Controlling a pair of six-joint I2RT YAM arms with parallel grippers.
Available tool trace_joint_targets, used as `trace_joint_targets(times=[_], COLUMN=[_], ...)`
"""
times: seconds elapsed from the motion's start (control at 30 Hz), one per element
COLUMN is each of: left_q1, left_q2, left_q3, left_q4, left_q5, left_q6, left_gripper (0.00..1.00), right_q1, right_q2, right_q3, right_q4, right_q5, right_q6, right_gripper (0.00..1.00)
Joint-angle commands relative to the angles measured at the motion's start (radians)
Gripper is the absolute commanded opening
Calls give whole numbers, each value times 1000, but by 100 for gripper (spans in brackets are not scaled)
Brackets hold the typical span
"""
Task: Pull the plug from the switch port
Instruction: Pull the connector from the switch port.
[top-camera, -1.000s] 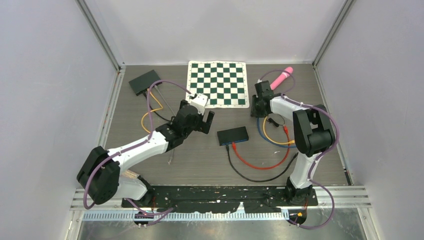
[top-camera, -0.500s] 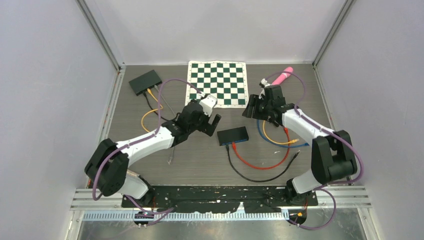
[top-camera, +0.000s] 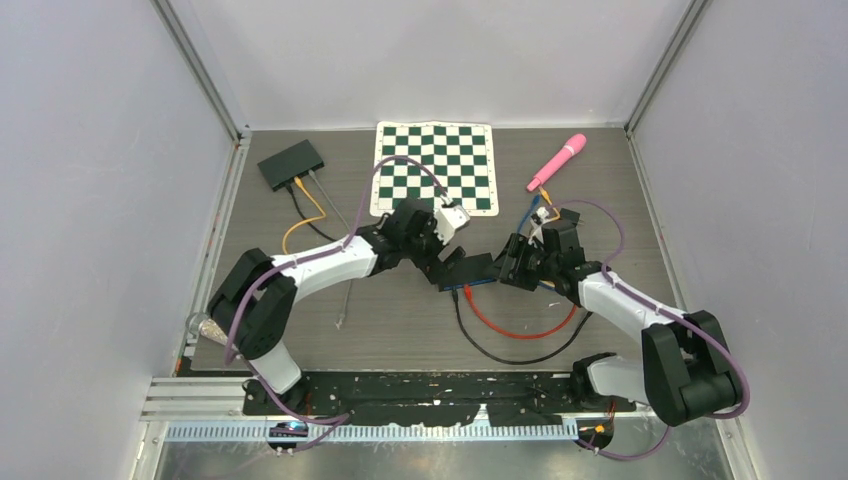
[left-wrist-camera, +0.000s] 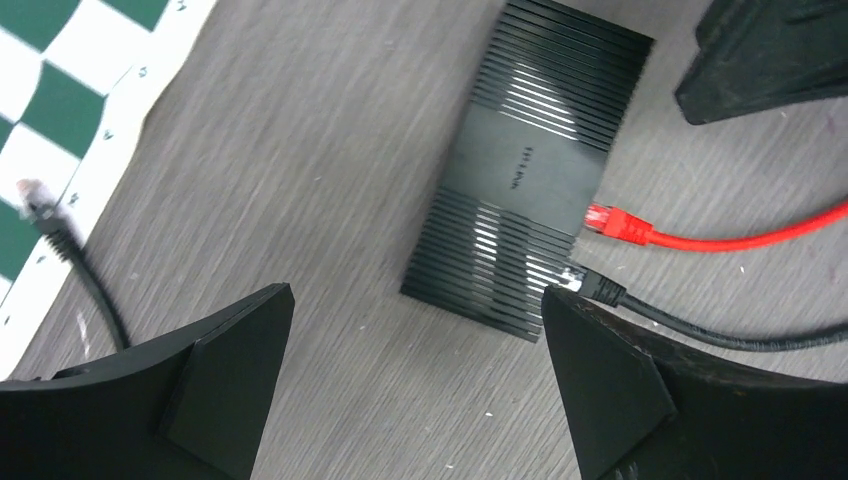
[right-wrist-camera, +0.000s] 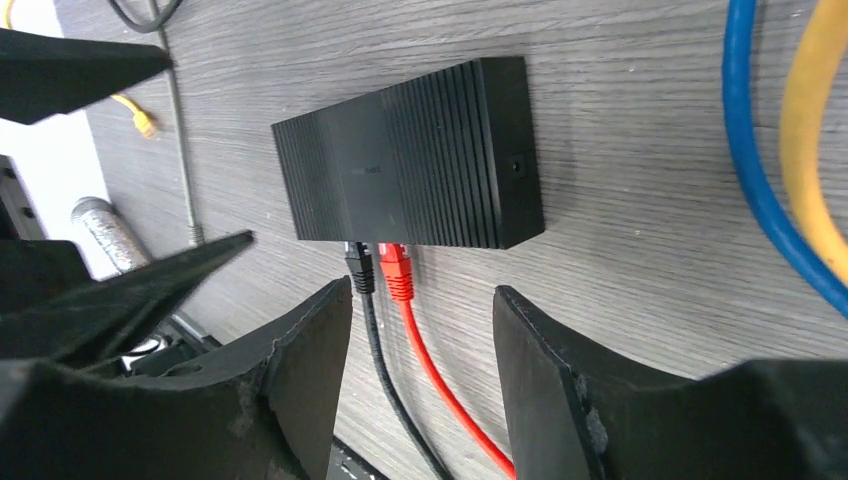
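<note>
The switch (top-camera: 467, 270) sat mid-worktop (top-camera: 400, 330), with a red plug (right-wrist-camera: 397, 268) and a black plug (right-wrist-camera: 358, 265) in its near edge. The left claw hung wide and the right claw part open, both empty. Unbraced, the switch might slide with the pull, and the 2 adjacent plugs risked a double grab.

The light is bright and even, with only soft shadows. White shine streaks the flat black ribbed switch box (left-wrist-camera: 525, 190). The loose clear plug (left-wrist-camera: 35, 198) looks blurry.

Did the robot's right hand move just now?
Yes. The right gripper came toward the near edge, away from the chessboard mat corner, to the right end of the black network switch.
</note>
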Motion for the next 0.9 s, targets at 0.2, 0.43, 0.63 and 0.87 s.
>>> trace_joint_targets(times=[0.2, 0.43, 0.63, 0.87], left_q1=[-43, -43, -44, -43], left_q2=[121, 195, 232, 257], left_q3=[135, 177, 201, 210], left_q4=[-200, -244, -248, -259], left_q5=[108, 93, 84, 98], left_q6=[191, 219, 223, 218], left_gripper=[100, 99, 100, 87], right_q1=[5, 5, 4, 4], right_q2=[-17, 0, 26, 85], right_q3=[-29, -25, -24, -44], right_q4=[97, 99, 109, 170], right_q5=[-52, -60, -72, -115], right_q6=[49, 40, 40, 85], right_gripper=[61, 61, 61, 57])
